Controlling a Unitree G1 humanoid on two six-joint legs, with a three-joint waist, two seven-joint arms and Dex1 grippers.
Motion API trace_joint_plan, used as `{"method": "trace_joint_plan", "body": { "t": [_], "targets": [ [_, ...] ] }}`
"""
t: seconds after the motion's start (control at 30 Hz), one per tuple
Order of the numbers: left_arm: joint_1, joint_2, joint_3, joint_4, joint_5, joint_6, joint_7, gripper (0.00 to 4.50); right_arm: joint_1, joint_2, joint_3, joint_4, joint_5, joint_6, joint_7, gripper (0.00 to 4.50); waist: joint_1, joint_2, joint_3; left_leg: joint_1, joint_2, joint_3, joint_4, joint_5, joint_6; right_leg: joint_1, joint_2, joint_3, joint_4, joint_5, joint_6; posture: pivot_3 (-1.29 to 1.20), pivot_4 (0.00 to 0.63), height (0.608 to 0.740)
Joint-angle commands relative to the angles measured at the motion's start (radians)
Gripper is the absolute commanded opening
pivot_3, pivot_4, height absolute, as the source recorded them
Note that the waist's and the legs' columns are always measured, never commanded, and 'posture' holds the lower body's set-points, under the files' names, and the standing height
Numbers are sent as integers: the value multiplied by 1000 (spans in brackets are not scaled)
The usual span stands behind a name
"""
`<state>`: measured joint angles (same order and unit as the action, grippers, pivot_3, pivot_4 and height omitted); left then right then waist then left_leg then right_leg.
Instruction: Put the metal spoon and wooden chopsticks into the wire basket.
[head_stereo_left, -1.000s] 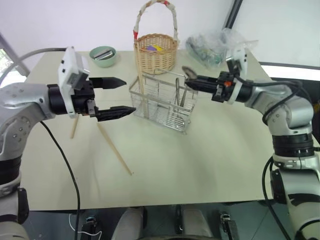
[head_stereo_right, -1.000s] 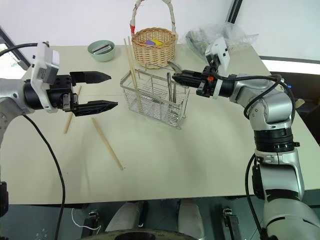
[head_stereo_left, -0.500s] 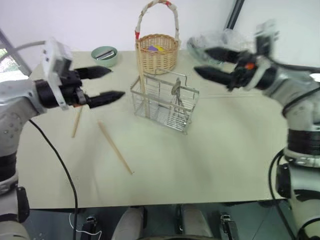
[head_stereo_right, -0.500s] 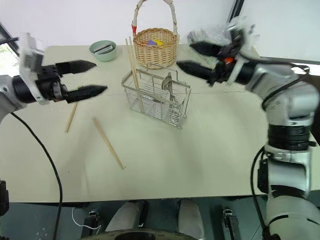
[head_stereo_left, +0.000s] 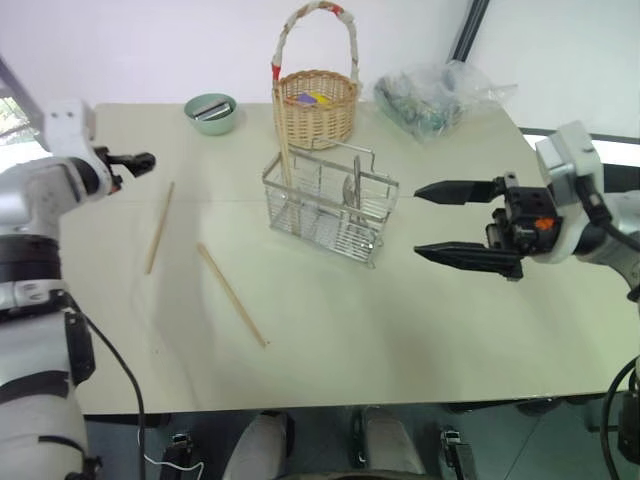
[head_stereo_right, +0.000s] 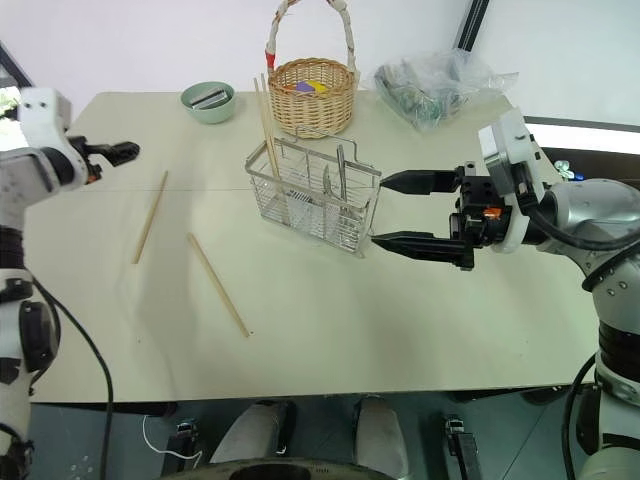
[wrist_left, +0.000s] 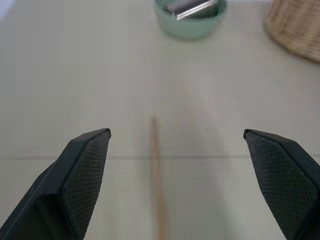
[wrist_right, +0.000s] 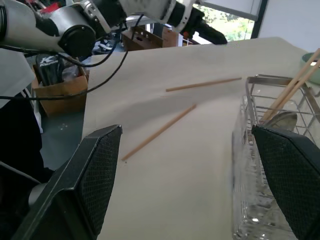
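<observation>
While both claws gape empty, shiny metal spoon (head_stereo_right: 341, 170) stands in silver wire basket (head_stereo_right: 312, 197).

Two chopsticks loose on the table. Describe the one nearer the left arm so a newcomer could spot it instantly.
Start at the wire basket mid-table and look toward the robot's left. Two pale wooden sticks lie flat there; the target chopstick is the outer one, below the green bowl. Its neighbour lies slanted, nearer the table's front edge.
</observation>
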<state>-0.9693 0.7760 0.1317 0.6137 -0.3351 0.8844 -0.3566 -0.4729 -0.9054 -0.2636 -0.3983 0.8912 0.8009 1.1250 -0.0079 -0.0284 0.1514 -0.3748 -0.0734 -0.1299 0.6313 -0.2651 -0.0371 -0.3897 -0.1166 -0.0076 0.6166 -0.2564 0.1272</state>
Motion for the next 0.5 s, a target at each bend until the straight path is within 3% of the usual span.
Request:
{"method": "trace_joint_plan", "body": {
  "t": [0.03, 0.27, 0.5],
  "targets": [
    [-74, -15, -42, 124, 72, -37, -27, 4500, 22, -3, -42, -59, 43, 0, -36, 4275, 0, 0, 0, -1, 0, 0, 0, 0, 0, -1, 0, 0, 0, 0, 0, 0, 150, 678],
    [-181, -58, -76, 449, 185, -196, -28, 4500, 98, -15, -98, -129, 107, 20, -111, 4275, -2, -1, 0, -3, 0, 1, -2, 0, 0, -3, -2, 0, -1, 0, 0, 0, 150, 678],
    [-189, -86, -75, 588, 233, -234, -50, 4500, 198, -33, -163, -203, 167, 39, -168, 4275, 8, -4, -1, -3, -1, 1, -1, 0, 0, -2, -2, 0, -1, 0, 0, 0, 150, 678]
  ]
}}
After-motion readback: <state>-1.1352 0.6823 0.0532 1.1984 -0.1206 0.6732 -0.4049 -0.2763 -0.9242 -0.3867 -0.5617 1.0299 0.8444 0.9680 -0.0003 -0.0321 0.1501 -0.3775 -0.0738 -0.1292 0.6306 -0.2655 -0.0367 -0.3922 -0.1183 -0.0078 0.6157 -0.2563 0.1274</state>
